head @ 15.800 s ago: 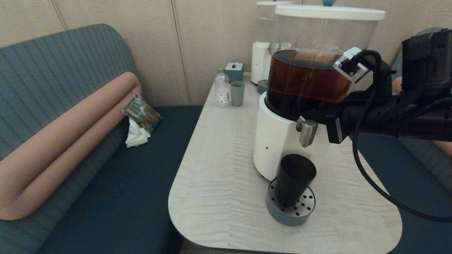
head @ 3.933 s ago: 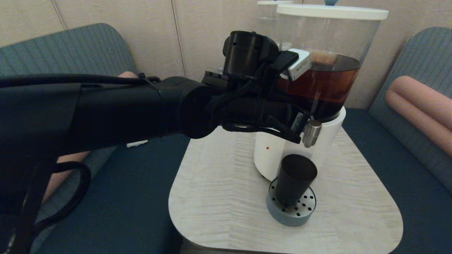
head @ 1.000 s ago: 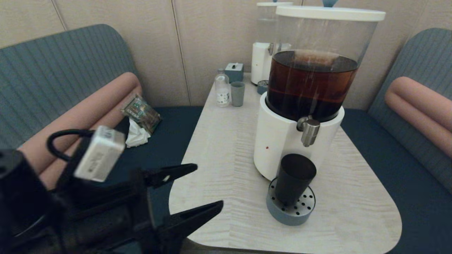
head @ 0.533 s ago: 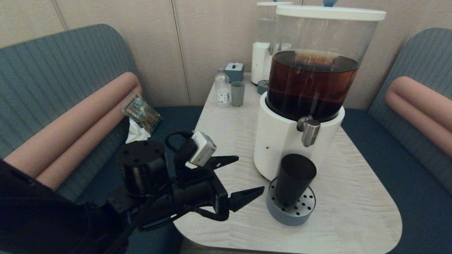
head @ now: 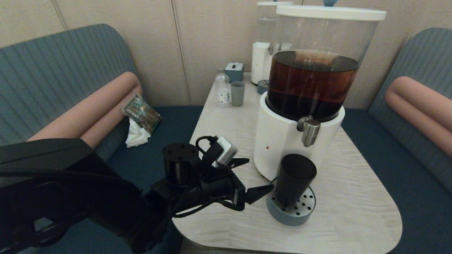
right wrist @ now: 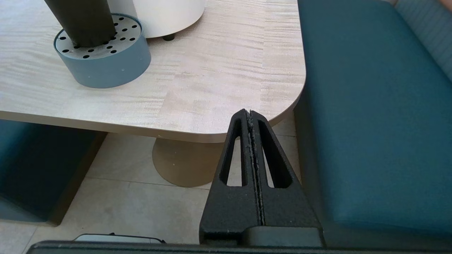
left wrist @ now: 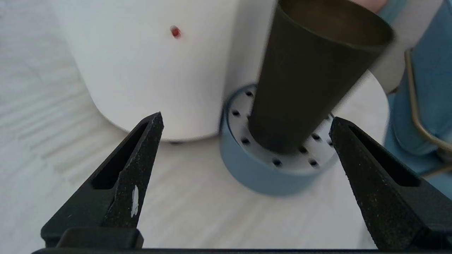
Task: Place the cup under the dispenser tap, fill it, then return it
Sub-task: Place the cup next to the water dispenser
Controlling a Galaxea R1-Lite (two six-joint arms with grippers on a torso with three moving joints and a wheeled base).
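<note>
Just beside the cup [head: 295, 178], left hand [head: 256, 178] spread wide.

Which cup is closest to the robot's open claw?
The black cup, standing on the blue drip tray under the big dispenser's tap. The left gripper is open beside it. The small grey-green cup stands far back.

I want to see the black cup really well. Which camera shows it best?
The left wrist view: the cup shows large in it, standing on the drip tray beyond the open left gripper. The head view shows the whole cup, smaller, under the tap. The right wrist view catches only its bottom.
</note>
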